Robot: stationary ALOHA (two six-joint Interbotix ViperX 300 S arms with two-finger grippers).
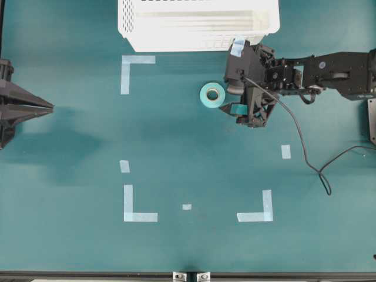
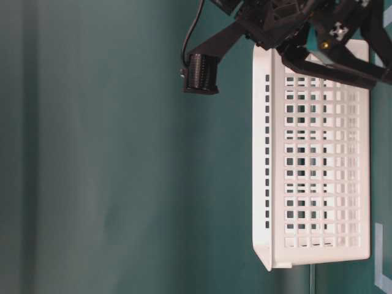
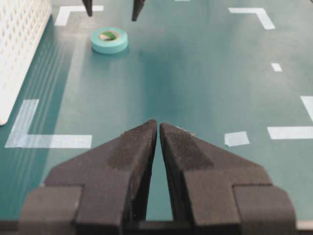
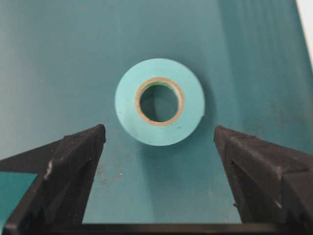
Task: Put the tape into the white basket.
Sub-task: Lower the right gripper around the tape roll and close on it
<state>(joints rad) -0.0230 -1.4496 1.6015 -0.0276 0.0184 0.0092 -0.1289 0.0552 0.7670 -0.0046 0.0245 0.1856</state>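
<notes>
Tape [image 1: 212, 94]: small round roll, light blue-green, pale ring inside, hole in middle. Lies flat on green table, hole facing up. Sits alone, nothing touching it. Near white basket [image 1: 198, 24], just below basket's long side, not inside.

White basket: big plastic box shape, white. Sides full of little square holes. Ribbed floor inside. Stands upright at far edge of table, open top facing up. Far bigger than tape.
</notes>
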